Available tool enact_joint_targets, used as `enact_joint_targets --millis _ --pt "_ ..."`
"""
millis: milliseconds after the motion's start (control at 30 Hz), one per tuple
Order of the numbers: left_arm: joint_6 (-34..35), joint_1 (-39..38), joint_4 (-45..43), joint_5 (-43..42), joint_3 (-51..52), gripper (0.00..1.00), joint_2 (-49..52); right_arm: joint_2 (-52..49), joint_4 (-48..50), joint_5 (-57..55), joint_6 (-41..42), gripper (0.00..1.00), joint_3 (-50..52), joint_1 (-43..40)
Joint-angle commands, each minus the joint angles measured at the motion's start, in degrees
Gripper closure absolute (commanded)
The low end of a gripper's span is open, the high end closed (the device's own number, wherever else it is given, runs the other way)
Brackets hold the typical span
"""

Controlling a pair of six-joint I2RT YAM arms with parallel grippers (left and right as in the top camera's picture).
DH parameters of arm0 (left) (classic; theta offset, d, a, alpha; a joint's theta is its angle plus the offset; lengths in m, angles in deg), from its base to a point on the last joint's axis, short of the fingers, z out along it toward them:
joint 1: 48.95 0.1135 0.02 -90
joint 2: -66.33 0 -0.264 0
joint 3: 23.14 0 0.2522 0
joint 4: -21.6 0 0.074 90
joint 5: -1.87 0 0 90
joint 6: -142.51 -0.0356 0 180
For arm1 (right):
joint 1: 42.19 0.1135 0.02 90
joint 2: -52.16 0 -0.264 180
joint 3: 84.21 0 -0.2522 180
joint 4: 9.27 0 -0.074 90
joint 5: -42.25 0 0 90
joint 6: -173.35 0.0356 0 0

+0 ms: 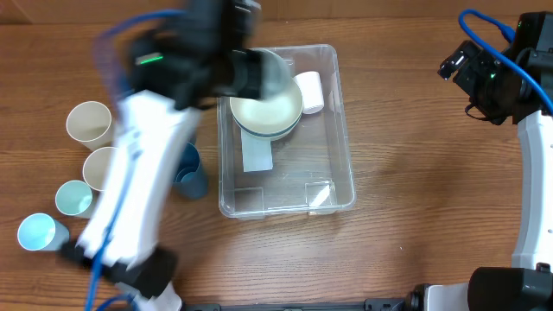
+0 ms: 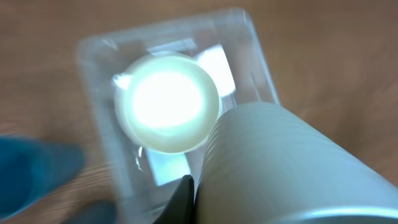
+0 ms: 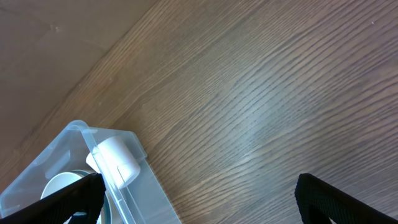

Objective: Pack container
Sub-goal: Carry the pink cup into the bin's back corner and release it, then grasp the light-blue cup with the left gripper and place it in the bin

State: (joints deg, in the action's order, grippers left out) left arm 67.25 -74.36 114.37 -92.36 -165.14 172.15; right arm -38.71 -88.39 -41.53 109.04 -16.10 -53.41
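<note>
Overhead, the left arm (image 1: 143,173) at nine o'clock is a blurred white link with black joint housings, a blue left cable (image 1: 102,250) and a green left light (image 1: 149,59). The right arm (image 1: 537,173) at three o'clock is also white and black, with a looping blue right cable (image 1: 477,19) and a green right light (image 1: 492,75). The right jaws are two matte black fingers (image 3: 345,199).
</note>
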Motion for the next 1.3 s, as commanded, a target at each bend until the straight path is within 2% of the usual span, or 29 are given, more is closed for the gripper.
enact_joint_targets --millis 0,133,300,367,467,633,700,733,767,833,933,1067,1167,1267 --pt "-0.61 -6.51 -3.19 1.79 2.27 0.94 11.54 0.31 0.31 0.33 0.28 0.0 -0.52 0.0" --pt "-0.55 -10.93 -6.08 2.47 2.29 0.94 23.19 0.31 0.31 0.33 0.28 0.0 -0.52 0.0" --pt "0.04 -11.34 -6.54 3.61 2.29 0.94 28.81 0.31 0.31 0.33 0.28 0.0 -0.52 0.0" --pt "0.02 -11.26 -7.15 4.96 2.12 0.86 28.74 0.31 0.31 0.33 0.28 0.0 -0.52 0.0" --pt "0.02 -10.82 -4.48 5.97 -1.68 0.55 28.48 0.31 0.33 0.33 0.28 0.0 -0.52 0.0" --pt "0.13 -8.11 11.56 6.6 -23.43 0.51 27.85 0.31 0.31 0.33 0.28 0.0 -0.52 0.0" --pt "1.16 -6.38 17.94 9.4 -31.61 0.46 26.84 0.31 0.31 0.33 0.28 0.0 -0.52 0.0" --pt "-0.96 -4.79 17.81 9.62 -34.6 0.43 24.81 0.31 0.31 0.33 0.28 0.0 -0.52 0.0" --pt "0.15 -3.41 17.79 11.69 -35.01 0.37 22.6 0.31 0.31 0.33 0.28 0.0 -0.52 0.0" --pt "1.18 1.49 17.81 15.26 -35.01 0.34 16.41 0.31 0.31 0.33 0.28 0.0 -0.52 0.0" --pt "1.14 9.88 17.81 14.49 -34.07 0.33 8.59 0.31 0.31 0.31 0.28 0.0 -0.52 0.0" --pt "1.14 26.14 17.81 15.19 -26.1 0.28 -2.45 0.31 0.31 0.33 0.28 0.0 -0.52 0.0" --pt "4.15 46.6 17.81 9.44 -10.43 0.27 -8.39 0.31 0.31 0.33 0.28 0.0 -0.52 0.0" --pt "5.53 57.94 17.64 6.71 2.27 0.27 -7.72 0.31 0.31 0.33 0.28 0.0 -0.52 0.0"
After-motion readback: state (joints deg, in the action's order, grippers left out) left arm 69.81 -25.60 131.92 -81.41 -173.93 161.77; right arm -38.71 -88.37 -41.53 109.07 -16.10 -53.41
